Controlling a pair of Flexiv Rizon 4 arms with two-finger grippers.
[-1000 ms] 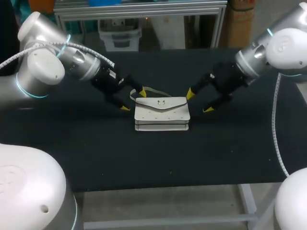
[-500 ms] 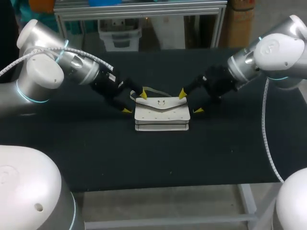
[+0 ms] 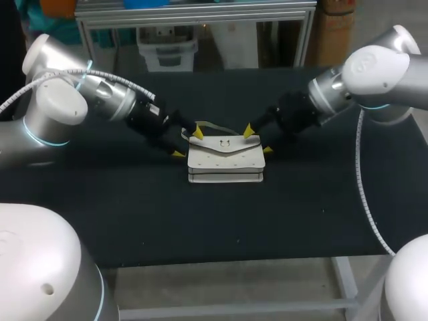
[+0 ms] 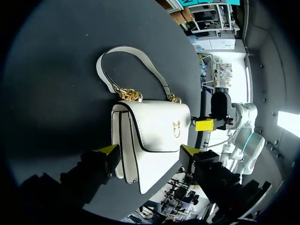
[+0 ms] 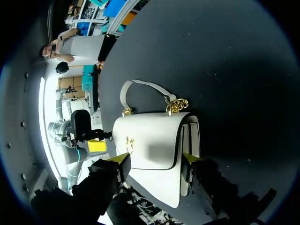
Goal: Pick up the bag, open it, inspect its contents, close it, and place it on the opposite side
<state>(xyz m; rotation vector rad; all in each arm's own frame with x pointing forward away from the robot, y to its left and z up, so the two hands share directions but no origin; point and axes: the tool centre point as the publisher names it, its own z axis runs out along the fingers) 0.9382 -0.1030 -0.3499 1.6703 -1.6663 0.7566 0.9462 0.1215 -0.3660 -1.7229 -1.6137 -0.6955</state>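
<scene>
The white bag (image 3: 225, 159) lies near the middle of the black table (image 3: 134, 214), with its flap (image 3: 224, 144) facing up and folded down. Its strap (image 3: 215, 126) is curled on the table behind it. Gold chain links (image 4: 129, 94) join the strap to the body, and a small gold clasp (image 4: 176, 129) sits on the flap.

Our left gripper (image 3: 187, 144) is at the bag's left end, low over the table. Its fingers are spread apart, one yellow tip by the rear corner and the other just off the middle of that end. In the left wrist view the bag's end lies between the two tips (each is very close to it, though we cannot make out whether either actually presses on it).

Our right gripper (image 3: 258, 140) is at the bag's right end, its fingers also spread wide, with one tip near the rear corner and one beside the middle of that end. From its wrist camera the bag's end sits between the tips, and a yellow tip of the left gripper shows beyond the bag.
</scene>
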